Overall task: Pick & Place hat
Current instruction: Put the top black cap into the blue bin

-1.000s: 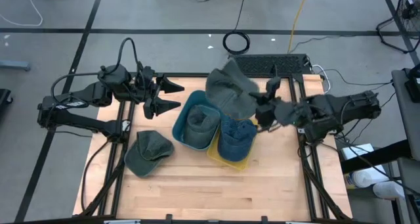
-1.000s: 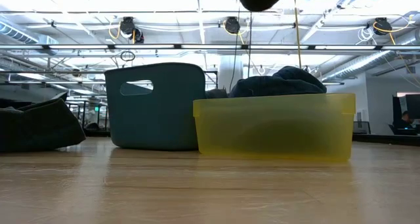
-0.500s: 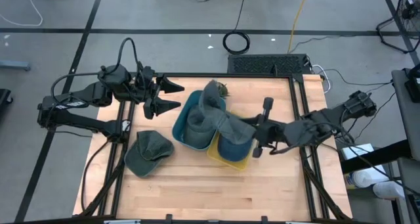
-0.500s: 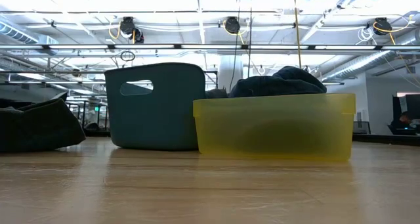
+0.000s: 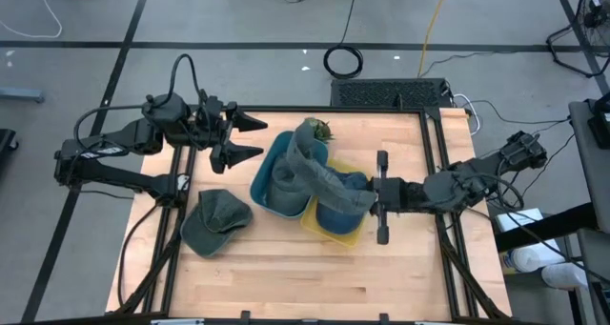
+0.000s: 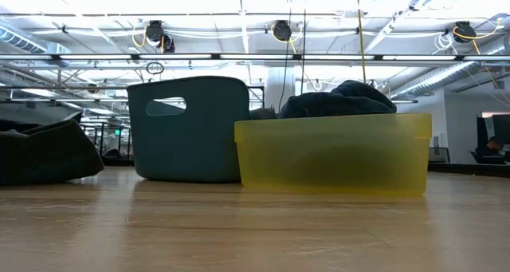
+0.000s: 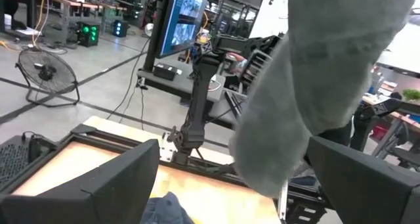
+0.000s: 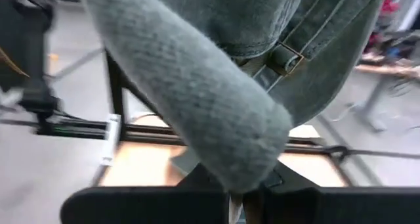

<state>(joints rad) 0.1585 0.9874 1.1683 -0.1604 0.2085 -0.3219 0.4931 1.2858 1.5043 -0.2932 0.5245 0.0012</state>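
Note:
My right gripper (image 5: 372, 199) is shut on a grey-green hat (image 5: 319, 171), held in the air above a blue bin (image 5: 270, 193) and a yellow bin (image 5: 335, 232). The hat stretches from the gripper toward the table's far-left, ending over the blue bin's far rim. In the right wrist view the hat (image 8: 197, 99) takes up the upper middle of the picture. My left gripper (image 5: 259, 138) waits open near the far-left corner, pointing at the bins; the left wrist view shows the hat (image 7: 308, 86) ahead of it. A second grey-green hat (image 5: 215, 220) lies flat on the table at the left. My right gripper pinches a rolled fold of the hat's cloth (image 8: 244, 175) between its two fingers, close to the strap with the brass buckle (image 8: 286, 57). The fingers come level from the table's right. The hat is lifted clear of both bins and extends away from the fingers.
The blue bin holds a grey hat (image 5: 288, 175); the yellow bin (image 6: 335, 156) holds a dark blue hat (image 6: 339, 100). The bins stand side by side mid-table. Bare wood (image 5: 315, 277) runs along the near edge. A black cable coil (image 5: 343, 61) lies beyond the far edge.
My right gripper has moved toward the table's near edge and turned about its wrist, staying shut. The hat, first bunched over the bins' far side, has swung round and now stretches out over both bins.

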